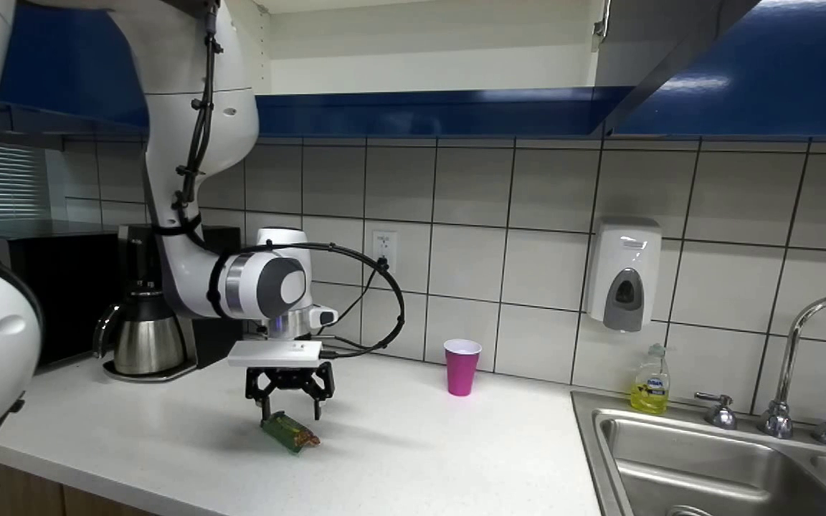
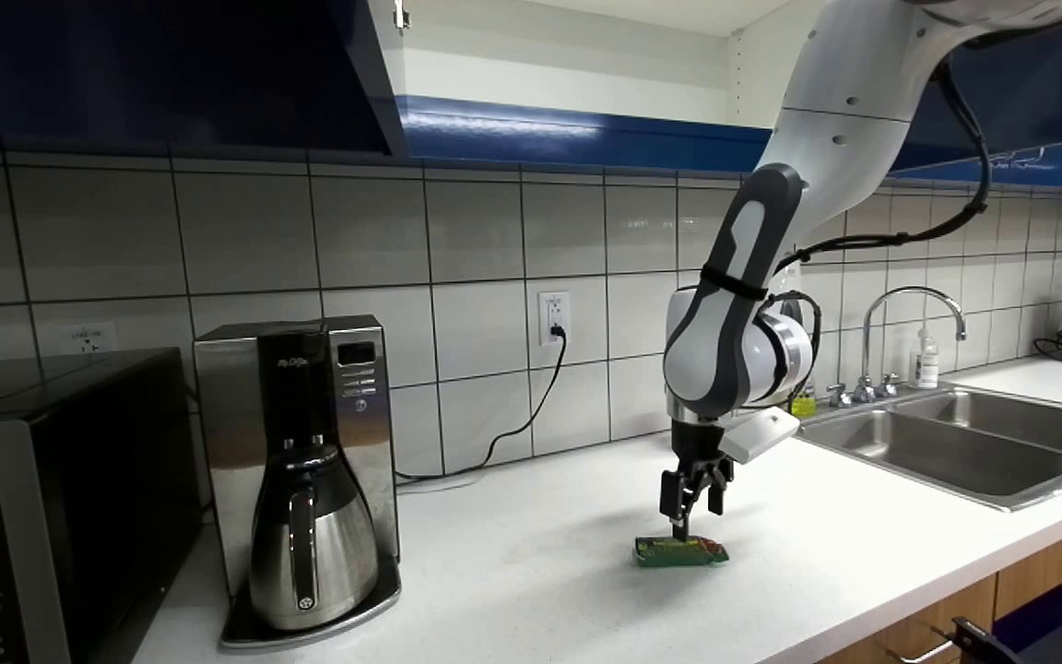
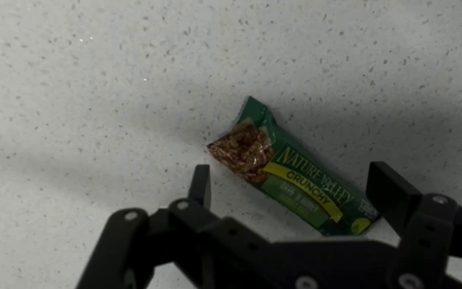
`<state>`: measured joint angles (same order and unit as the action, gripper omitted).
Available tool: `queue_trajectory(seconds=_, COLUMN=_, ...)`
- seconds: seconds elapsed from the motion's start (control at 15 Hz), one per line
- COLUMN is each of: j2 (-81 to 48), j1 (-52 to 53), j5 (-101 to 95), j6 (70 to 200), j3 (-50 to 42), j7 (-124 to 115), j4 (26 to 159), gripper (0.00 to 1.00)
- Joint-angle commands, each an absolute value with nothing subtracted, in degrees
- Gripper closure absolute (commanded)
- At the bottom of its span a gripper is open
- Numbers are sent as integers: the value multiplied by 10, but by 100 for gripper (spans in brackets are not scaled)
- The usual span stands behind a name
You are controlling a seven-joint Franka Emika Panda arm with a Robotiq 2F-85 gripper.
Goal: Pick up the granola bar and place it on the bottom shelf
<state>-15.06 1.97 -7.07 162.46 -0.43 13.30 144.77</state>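
The approach looks nearly done: in an exterior view, one spread claw (image 1: 291,416) hangs just above one granola bar (image 1: 288,432), ungrasped on the bench (image 1: 413,459) at seven o'clock. Grasping, lifting and placing on the bottom shelf (image 1: 427,104), twelve o'clock, seem undone. One pink cup (image 1: 462,371), five o'clock.

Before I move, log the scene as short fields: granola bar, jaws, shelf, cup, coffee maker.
granola bar: lying on the countertop, ungripped, angled to the jaws
jaws: open, pointing down; contact with the granola bar unclear
bottom shelf: upper surface hidden behind blue trim in both exterior views
pink cup: upright, near the tiled wall
coffee maker: carafe seated in it
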Motion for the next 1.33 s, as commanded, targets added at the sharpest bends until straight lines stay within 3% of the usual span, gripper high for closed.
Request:
queue_trajectory(seconds=0.0, j2=-145, j1=-17, j5=-66, j6=1605, j3=35, j7=228, j4=1441, gripper=0)
queue_trajectory(seconds=0.4, j2=-158, j1=-44, j5=-62, j6=1591, j3=71, j7=327, j4=1429, gripper=0)
queue_trajectory(seconds=1.27, j2=-181, j1=-24, j5=-142, j6=1550, j3=42, j7=379, j4=1396, gripper=0)
